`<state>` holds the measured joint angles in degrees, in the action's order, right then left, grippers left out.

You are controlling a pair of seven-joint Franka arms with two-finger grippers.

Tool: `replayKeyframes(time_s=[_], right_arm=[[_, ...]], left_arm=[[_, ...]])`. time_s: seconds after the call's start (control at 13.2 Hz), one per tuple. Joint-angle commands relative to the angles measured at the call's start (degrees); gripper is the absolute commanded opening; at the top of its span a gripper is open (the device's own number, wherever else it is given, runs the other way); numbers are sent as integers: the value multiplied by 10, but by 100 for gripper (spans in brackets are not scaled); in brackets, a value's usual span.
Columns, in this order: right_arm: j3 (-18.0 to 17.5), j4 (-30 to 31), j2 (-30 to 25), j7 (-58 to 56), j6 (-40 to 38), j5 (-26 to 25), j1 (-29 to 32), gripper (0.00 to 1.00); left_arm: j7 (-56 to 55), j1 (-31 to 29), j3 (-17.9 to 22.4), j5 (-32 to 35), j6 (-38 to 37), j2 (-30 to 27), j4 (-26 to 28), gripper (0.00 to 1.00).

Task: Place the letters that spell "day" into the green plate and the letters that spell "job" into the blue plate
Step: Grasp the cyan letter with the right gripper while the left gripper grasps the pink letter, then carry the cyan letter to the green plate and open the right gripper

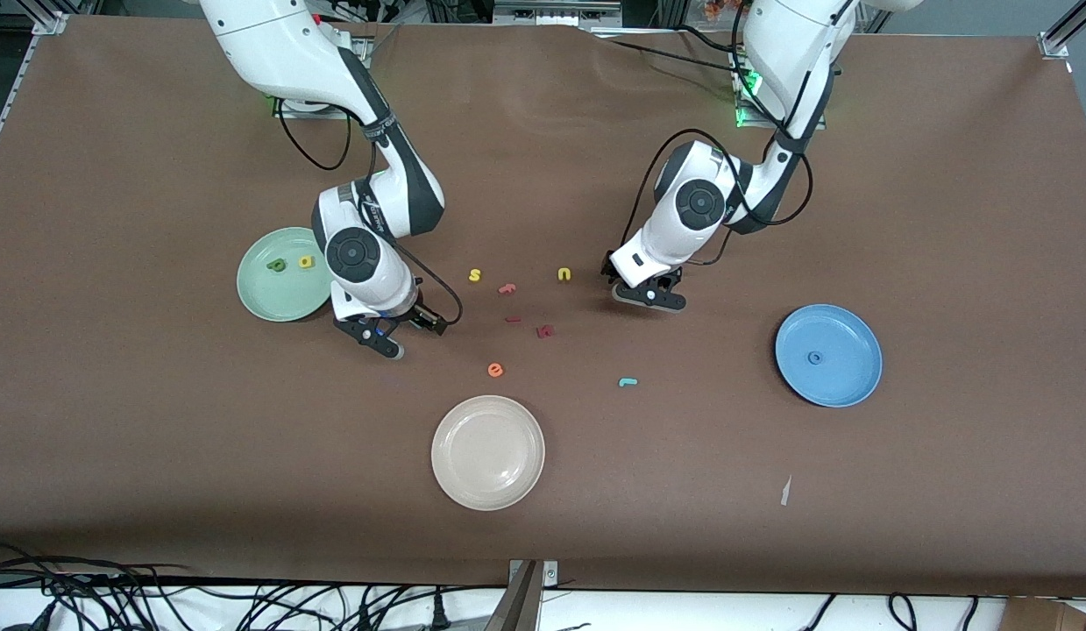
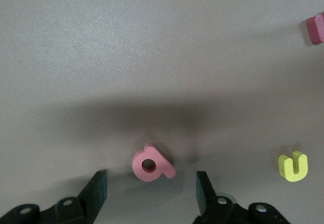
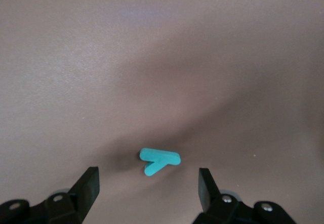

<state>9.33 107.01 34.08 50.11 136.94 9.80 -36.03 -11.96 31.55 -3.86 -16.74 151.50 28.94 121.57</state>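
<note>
In the left wrist view, a salmon-pink "b" [image 2: 152,164] lies flat on the table between the fingers of my left gripper [image 2: 151,180], which is open and not touching it. My right gripper [image 3: 148,176] is open around a teal "y" [image 3: 159,159], also without contact. The front view shows the left gripper [image 1: 648,296] low beside the yellow "u" [image 1: 564,274], and the right gripper [image 1: 380,337] low beside the green plate [image 1: 260,294]. That plate holds the olive "d" [image 1: 279,264] and yellow "a" [image 1: 307,261]. The blue plate [image 1: 845,386] holds the blue "o" [image 1: 814,357]. A teal "j" [image 1: 628,382] lies on the table.
A cream-white plate [image 1: 487,451] sits nearest the front camera. A yellow "s" [image 1: 475,275], an orange "e" [image 1: 495,370] and dark red letters [image 1: 545,331] lie mid-table between the arms. A scrap of white paper [image 1: 785,491] lies near the front edge.
</note>
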Motion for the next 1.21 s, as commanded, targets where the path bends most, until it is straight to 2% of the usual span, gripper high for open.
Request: replayKeyframes(time_s=[0.0, 0.15, 0.3, 0.38, 0.45, 0.53, 0.61, 0.68, 0.98, 1.14], right_arm=[[2, -8, 14, 6, 17, 3, -4, 74], [2, -8, 20, 6, 21, 2, -4, 72], [2, -8, 27, 6, 24, 2, -4, 69], [2, -7, 27, 6, 24, 2, -4, 64], [2, -8, 28, 6, 25, 2, -4, 53], [2, -7, 27, 6, 25, 2, -4, 30], [2, -3, 27, 3, 25, 1, -4, 13], [2, -2, 27, 3, 25, 1, -4, 1], [9, -4, -5, -22, -5, 1, -3, 0], [41, -4, -42, -91, -66, 0, -2, 0]], left_arm=[[6, 6, 3, -11, 25, 14, -5, 78], [5, 10, 3, -11, 26, 16, -5, 72], [8, 10, 3, -9, 27, 15, -5, 51], [8, 10, 3, -9, 27, 15, -5, 44], [8, 10, 3, -9, 27, 15, -5, 43], [8, 10, 3, -9, 27, 15, -5, 43], [9, 10, 3, -9, 27, 16, -5, 43], [11, 10, 3, -9, 27, 15, -5, 38], [11, 5, 5, 21, 26, 14, -6, 32], [11, 4, 8, 24, 26, 11, -6, 29]])
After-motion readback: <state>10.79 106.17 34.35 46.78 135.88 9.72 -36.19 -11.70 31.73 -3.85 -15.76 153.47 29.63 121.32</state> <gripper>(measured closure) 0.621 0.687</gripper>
